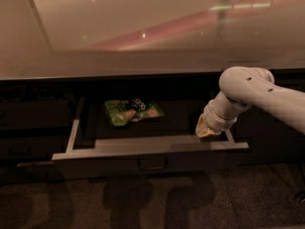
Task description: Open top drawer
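Inside the top drawer (105, 165), the gripper (206, 129) sits half-hidden.

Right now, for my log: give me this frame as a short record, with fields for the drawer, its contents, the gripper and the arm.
top drawer: pulled well out from under the counter, interior exposed
handle: small loop at centre of front, nothing on it
contents: one green snack bag, lying flat towards the back left
gripper: at the drawer's right front corner, just behind the front panel
arm: white, reaching in from the right
counter: glossy pale top
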Tool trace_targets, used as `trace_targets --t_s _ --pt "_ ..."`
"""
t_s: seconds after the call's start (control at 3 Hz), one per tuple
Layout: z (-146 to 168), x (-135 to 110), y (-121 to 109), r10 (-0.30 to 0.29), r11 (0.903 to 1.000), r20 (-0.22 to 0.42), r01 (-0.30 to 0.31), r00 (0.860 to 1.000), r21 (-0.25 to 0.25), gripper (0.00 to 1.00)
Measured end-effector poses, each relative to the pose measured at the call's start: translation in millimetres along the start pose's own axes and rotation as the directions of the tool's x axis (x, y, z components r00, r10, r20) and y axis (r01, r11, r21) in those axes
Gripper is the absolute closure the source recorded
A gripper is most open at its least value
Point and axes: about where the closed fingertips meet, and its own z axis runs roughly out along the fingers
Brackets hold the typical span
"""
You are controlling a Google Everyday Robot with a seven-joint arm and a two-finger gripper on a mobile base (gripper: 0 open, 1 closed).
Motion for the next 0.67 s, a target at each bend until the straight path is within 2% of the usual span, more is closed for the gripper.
trace_targets --t_s 0.33,0.67 --pt "0.1 0.0 0.0 0.000 1.0000 0.000 0.000 1.000 0.000 1.00" --pt "0.1 0.0 0.0 0.000 1.0000 0.000 0.000 1.000 0.000 0.81"
